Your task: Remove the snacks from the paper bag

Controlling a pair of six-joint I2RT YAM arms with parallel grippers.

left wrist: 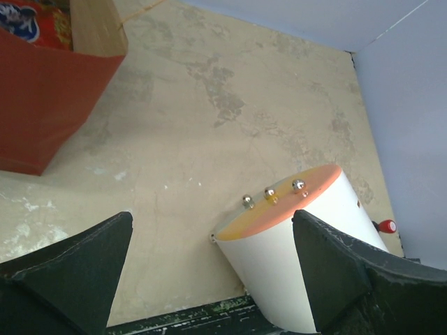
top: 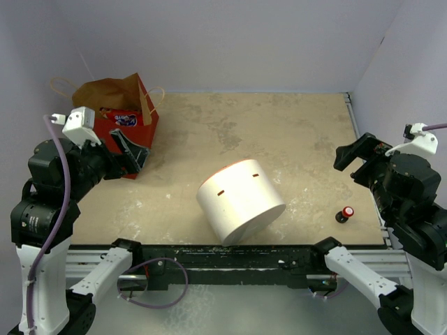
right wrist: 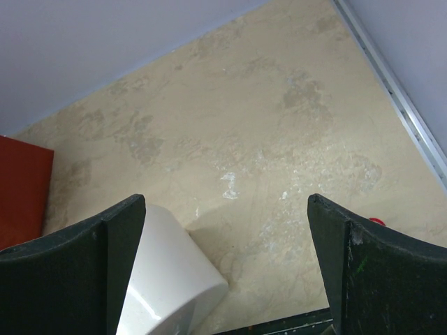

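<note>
The paper bag (top: pixel 136 129), red outside and brown inside with thin loop handles, stands at the far left of the table. A red cookie bag with a blue logo (top: pixel 124 118) shows in its open top; any other snacks are hidden inside. My left gripper (top: pixel 136 157) is open, just in front of the bag's near right corner, with nothing between its fingers. In the left wrist view the paper bag (left wrist: pixel 42 105) and cookie bag (left wrist: pixel 28 21) sit upper left, away from the left gripper (left wrist: pixel 211 223). My right gripper (top: pixel 347 165) hangs open and empty at the right edge, far from the bag.
A large white cylinder (top: pixel 241 200) with an orange end lies on its side in the middle near the front edge. A small red-capped black object (top: pixel 344 213) stands at the front right, below the right gripper. A metal rail (top: pixel 360 132) borders the table's right side.
</note>
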